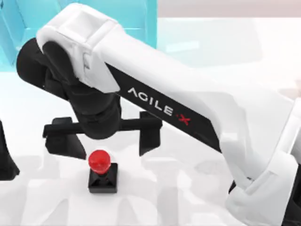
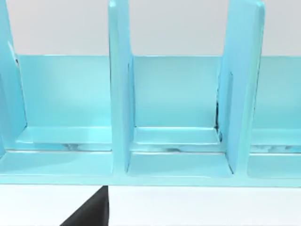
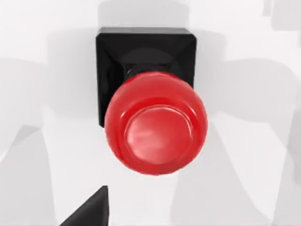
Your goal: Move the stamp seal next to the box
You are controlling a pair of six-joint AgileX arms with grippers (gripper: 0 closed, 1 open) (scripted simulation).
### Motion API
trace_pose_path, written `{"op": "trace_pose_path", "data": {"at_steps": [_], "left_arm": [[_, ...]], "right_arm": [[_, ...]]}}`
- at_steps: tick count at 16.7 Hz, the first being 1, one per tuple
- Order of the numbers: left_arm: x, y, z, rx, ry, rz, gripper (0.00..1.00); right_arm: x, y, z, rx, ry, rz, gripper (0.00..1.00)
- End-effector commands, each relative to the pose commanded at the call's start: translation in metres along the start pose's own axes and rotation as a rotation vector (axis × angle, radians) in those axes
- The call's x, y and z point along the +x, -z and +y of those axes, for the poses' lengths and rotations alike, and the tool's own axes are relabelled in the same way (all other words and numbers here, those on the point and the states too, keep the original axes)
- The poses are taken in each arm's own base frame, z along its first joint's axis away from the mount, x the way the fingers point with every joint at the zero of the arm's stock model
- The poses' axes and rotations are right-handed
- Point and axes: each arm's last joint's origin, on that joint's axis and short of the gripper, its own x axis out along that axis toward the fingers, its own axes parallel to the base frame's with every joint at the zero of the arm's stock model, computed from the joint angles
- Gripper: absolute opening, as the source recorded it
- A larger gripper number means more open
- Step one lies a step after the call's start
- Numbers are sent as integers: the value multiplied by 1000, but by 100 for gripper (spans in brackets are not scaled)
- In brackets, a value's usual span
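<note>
White tabletop (image 1: 197,188) with soft grey shadows all over it, and a light blue box (image 1: 136,19) sitting at the far edge, top-left in the overhead shot.

The right arm (image 1: 188,103) reaches in diagonally from the right side of the table, with the AgileX lettering running down it. Its claw, the right gripper (image 1: 104,141), has both black fingers (image 1: 149,134) spread wide. They're holding nothing and touching nothing. From above, the stamp seal (image 1: 102,170) stands upright on the table just below the gap between those fingers, a bit closer to the left one. It has a black square base and a shiny red knob on top. It sits in the left half of the table, well apart from the blue box.

The right wrist camera looks almost straight down on the stamp seal (image 3: 153,113), so you get the round red knob over the black base, plus a black sliver of gripper at the bottom edge.

The left wrist camera shows what the overhead one mostly hides: the box (image 2: 178,122) close up, with upright dividers splitting it into open compartments. For the left gripper (image 2: 89,212) there's just a dark corner in that shot, so I can't tell whether it's apart or together.
</note>
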Motion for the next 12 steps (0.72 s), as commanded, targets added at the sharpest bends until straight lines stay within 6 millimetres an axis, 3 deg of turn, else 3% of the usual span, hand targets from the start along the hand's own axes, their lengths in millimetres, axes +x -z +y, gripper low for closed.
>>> {"op": "trace_pose_path", "data": {"at_steps": [5, 12], "left_arm": [[0, 0, 0, 0, 0, 0, 100], [0, 0, 0, 0, 0, 0, 100]], "right_arm": [[-13, 6, 10, 31, -78, -72, 100], [-14, 4, 9, 36, -82, -73, 100]]}}
